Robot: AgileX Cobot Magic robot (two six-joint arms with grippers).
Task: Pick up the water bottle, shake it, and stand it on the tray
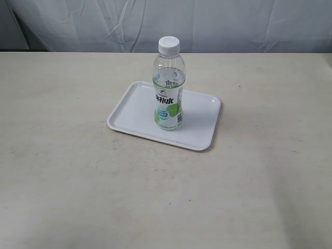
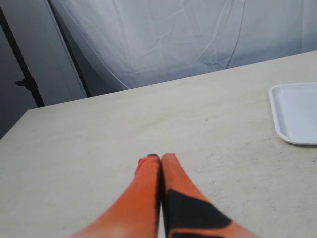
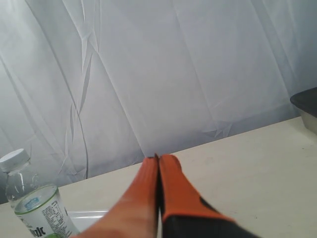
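White tray (image 1: 199,116) bears the water bottle (image 1: 168,91) upright, inside its rim.

Qty: 1 water bottle (image 1: 168,98), 1 tray (image 1: 134,111), 1 table (image 1: 78,187).

Water bottle (image 1: 168,98) upright on tray (image 1: 132,110), open table (image 1: 62,181) around

The pale, faintly speckled tabletop (image 1: 62,181) is carrying the white tray (image 1: 135,110), which is lying flat around its middle, sitting slightly askew to the tabletop's far edge.
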